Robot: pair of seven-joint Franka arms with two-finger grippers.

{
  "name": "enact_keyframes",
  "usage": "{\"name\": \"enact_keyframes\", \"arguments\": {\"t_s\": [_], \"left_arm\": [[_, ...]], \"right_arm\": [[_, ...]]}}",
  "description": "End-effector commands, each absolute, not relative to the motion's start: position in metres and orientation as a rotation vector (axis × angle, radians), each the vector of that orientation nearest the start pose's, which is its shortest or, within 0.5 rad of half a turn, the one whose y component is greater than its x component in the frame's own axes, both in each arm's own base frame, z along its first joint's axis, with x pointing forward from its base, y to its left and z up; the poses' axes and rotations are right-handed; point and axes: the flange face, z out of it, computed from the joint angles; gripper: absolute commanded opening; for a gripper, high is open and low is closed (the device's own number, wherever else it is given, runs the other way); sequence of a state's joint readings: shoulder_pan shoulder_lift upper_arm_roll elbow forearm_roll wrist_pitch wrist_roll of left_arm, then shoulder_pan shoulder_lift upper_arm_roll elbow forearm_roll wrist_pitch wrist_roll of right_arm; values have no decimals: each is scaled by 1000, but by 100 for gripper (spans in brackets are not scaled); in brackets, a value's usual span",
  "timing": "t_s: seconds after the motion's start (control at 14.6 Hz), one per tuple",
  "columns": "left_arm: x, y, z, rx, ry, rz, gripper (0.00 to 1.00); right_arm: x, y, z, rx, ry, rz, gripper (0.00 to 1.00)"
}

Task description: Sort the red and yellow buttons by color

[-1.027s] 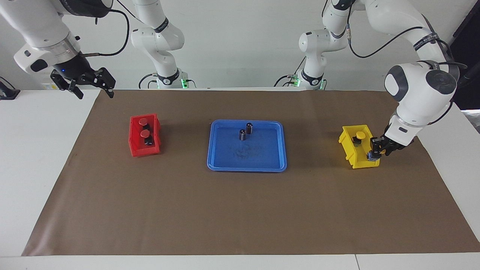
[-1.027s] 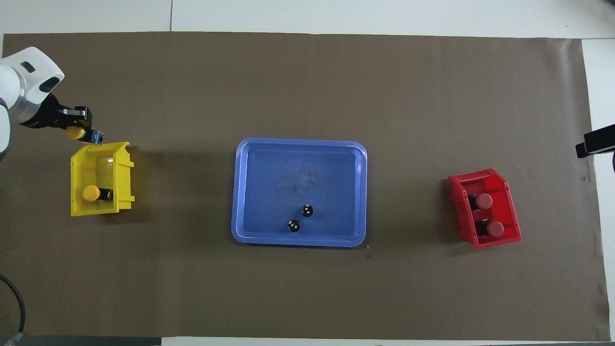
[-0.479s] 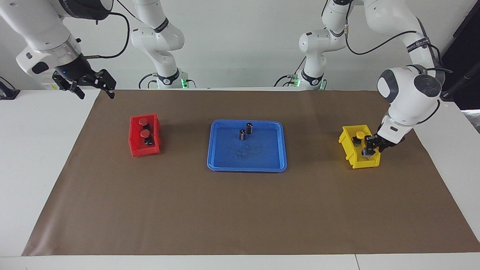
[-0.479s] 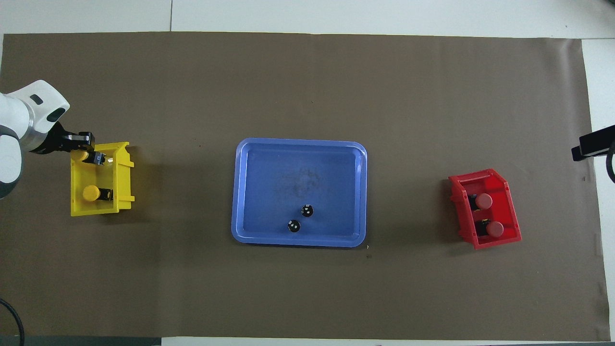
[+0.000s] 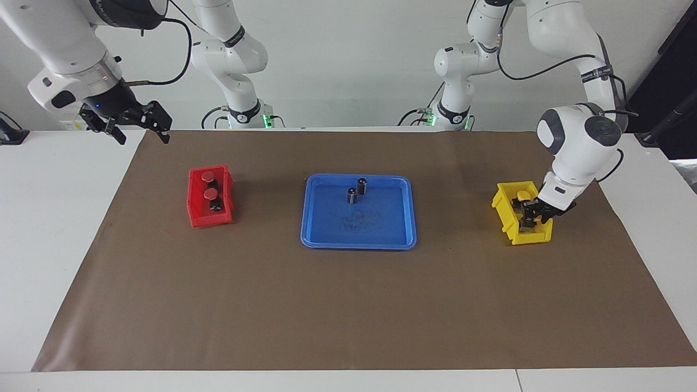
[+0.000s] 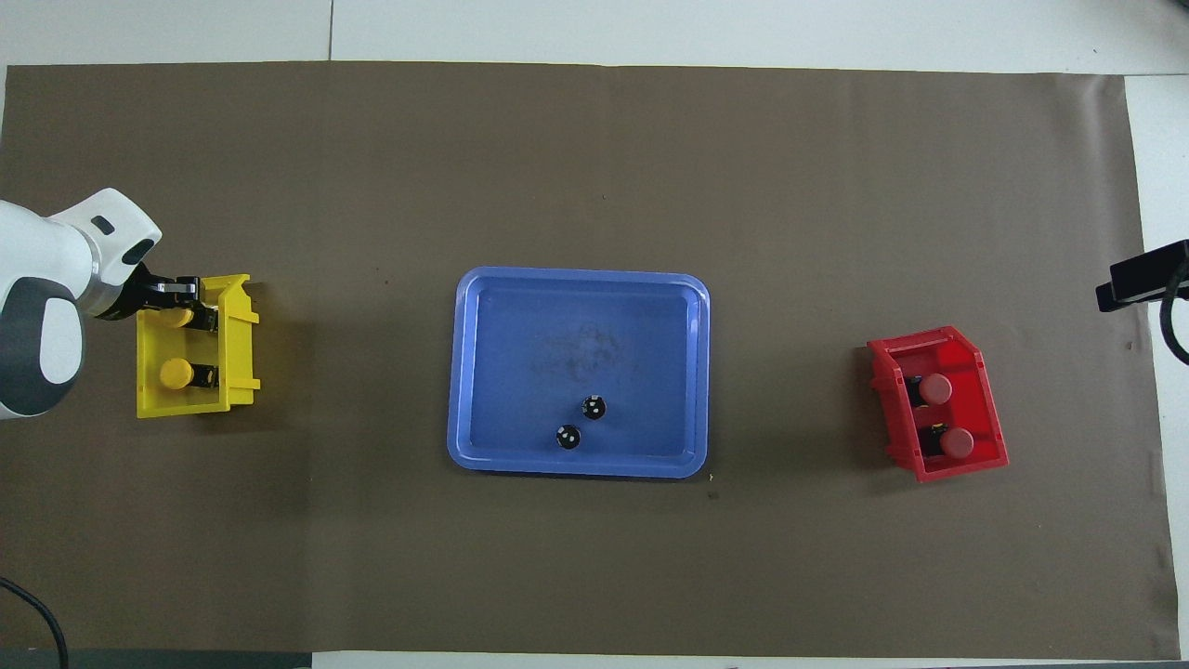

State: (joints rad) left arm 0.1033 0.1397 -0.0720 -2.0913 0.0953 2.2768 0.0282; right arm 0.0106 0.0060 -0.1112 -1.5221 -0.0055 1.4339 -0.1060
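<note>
A: At nine o'clock overhead, the yellow bin (image 6: 238, 358) is holding one yellow button (image 6: 176, 373); the left gripper (image 6: 190, 311) is clamping a second yellow button (image 6: 175, 317) over it.

B: At three o'clock, the red bin (image 6: 971, 386) is holding two red buttons (image 6: 936, 388). Over the mat's edge, the right gripper (image 5: 140, 128) is waiting, fingers apart.

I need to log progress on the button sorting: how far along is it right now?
Nearly finished. Both red buttons lie in the red bin, and one yellow button lies in the yellow bin. The left gripper is shut on the last yellow button, down inside that bin. Left: release it. The right gripper waits open, off the blue tray holding two dark cylinders.
</note>
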Motion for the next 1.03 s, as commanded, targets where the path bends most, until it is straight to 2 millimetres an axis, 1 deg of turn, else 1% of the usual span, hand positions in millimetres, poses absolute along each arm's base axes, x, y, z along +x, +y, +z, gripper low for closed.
{"name": "enact_keyframes", "arguments": {"t_s": [0.0,0.07,0.14,0.21,0.34,0.48,0.55,0.62,0.68,0.75,0.82,0.89,0.96], "left_arm": [[572,24,361,-3076,72,-97,23],[573,25,364,-3075,69,-97,47],[574,25,372,-3075,68,-102,49],[578,24,384,-3073,64,-88,57],[585,21,410,-3071,58,-41,67],[588,19,434,-3068,67,-12,69],[588,15,441,-3067,82,-15,77],[586,7,451,-3064,106,-39,94],[584,-13,458,-3060,161,-50,100],[581,-25,468,-3057,189,-56,100],[578,-31,482,-3056,203,-49,100],[577,-41,500,-3055,227,-25,100],[578,-45,522,-3059,230,8,100]], "right_arm": [[533,-53,634,-3164,2,136,100],[533,-53,634,-3162,4,140,100],[533,-53,634,-3161,4,140,100],[533,-52,634,-3161,2,140,100],[533,-52,633,-3158,1,142,100],[532,-50,633,-3150,-7,152,100],[532,-50,633,-3150,-7,152,100],[532,-50,633,-3149,-7,152,100],[532,-49,633,-3149,-9,155,100],[532,-49,633,-3149,-9,152,100],[532,-49,633,-3149,-9,152,100],[532,-49,633,-3149,-9,152,100],[532,-49,634,-3149,-9,150,100]]}}
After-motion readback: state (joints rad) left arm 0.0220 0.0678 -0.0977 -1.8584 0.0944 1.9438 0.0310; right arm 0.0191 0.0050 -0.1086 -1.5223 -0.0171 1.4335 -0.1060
